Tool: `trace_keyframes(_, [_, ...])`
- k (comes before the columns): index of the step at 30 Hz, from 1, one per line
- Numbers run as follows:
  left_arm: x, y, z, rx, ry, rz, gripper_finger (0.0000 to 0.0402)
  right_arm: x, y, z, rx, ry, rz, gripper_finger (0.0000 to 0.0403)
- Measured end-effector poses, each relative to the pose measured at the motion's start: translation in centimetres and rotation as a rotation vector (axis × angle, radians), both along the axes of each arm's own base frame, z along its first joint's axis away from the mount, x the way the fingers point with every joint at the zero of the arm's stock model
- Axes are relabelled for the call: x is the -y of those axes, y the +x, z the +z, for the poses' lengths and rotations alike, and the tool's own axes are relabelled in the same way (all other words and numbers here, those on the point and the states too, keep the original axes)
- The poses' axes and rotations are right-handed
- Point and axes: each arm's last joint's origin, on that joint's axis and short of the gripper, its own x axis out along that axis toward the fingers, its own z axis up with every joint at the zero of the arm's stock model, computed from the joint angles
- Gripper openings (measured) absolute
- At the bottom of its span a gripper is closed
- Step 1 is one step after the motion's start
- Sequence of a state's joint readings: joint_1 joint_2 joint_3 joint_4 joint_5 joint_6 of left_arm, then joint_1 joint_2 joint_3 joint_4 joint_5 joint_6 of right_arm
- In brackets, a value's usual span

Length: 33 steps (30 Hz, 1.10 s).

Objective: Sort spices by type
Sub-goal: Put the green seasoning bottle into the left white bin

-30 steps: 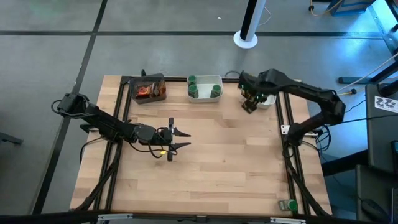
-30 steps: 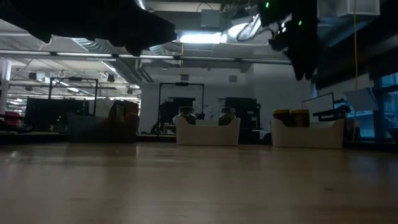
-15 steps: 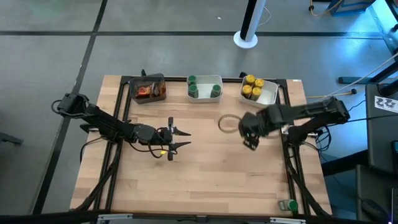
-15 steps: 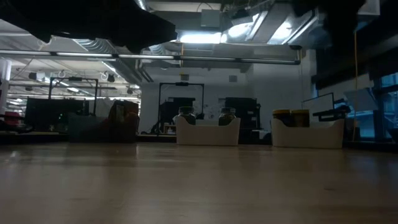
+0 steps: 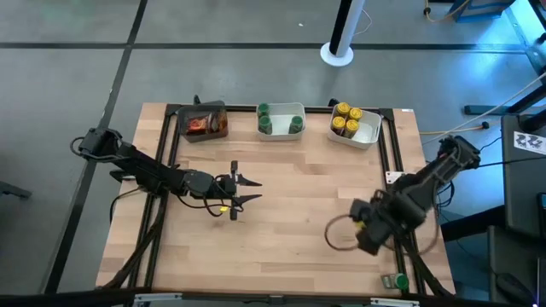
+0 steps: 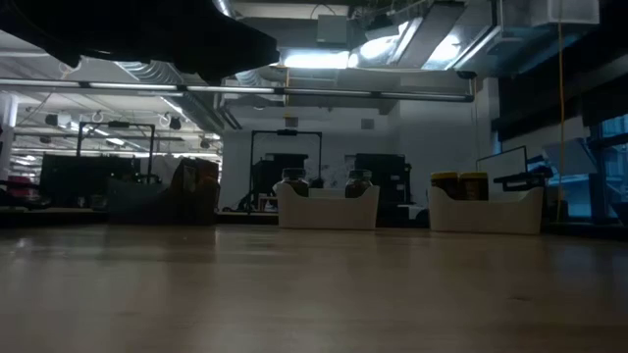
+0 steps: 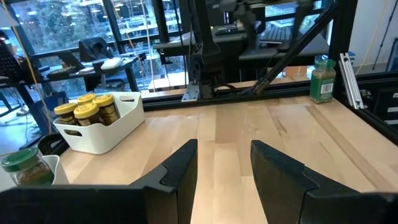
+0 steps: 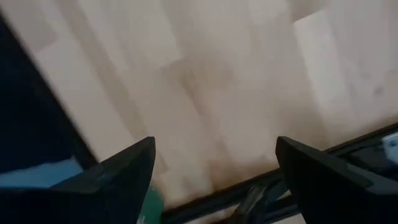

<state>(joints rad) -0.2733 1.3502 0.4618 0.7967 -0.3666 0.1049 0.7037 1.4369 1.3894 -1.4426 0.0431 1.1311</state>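
Spice jars stand in three trays along the far edge. Reddish-brown ones sit in the dark tray (image 5: pixel 203 122), green-lidded ones in the middle white tray (image 5: pixel 281 119), and yellow-lidded ones in the right white tray (image 5: pixel 354 124). One green-lidded jar (image 5: pixel 395 280) stands upright alone at the table's near right corner (image 7: pixel 322 78). My right gripper (image 5: pixel 367 234) hangs open above the near right part of the table, pointing down, a little left of and beyond that jar (image 8: pixel 214 180). My left gripper (image 5: pixel 243 189) hovers level and open over the table's left middle, holding nothing (image 7: pixel 221 168).
Black frame rails (image 5: pixel 397 170) run along the table's left and right sides. The bare wooden top (image 5: pixel 290 222) lies between the two arms. In the low view the trays (image 6: pixel 327 206) and my left gripper show, against the room behind.
My right gripper has swung from above the yellow-lidded jars' tray at the far right toward the table's near edge, rolling about its own axis as it went. It now hangs over the near right area. The yellow-lidded jars, hidden under it before, show again.
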Motion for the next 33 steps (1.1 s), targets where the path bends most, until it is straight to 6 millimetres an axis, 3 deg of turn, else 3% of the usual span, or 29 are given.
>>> trace_keyframes(6, [0.0, 0.0, 0.0, 0.000, -0.002, 0.000, 0.0133, -3.1, -1.9, -0.2, 0.022, 0.049, 0.071, 0.0333])
trace_keyframes(13, [0.0, 0.0, 0.0, -0.004, -0.002, 0.000, 0.0133, -5.1, -3.2, -0.6, 0.050, 0.050, 0.103, 0.0333])
trace_keyframes(19, [0.0, 0.0, 0.0, -0.001, -0.003, 0.000, 0.0133, -7.4, -4.1, -1.7, 0.027, 0.066, 0.016, 0.0333])
trace_keyframes(33, [0.0, 0.0, 0.0, 0.000, -0.013, 0.001, 0.0133, -11.7, -5.3, -5.0, -0.129, 0.123, 0.169, 0.0333])
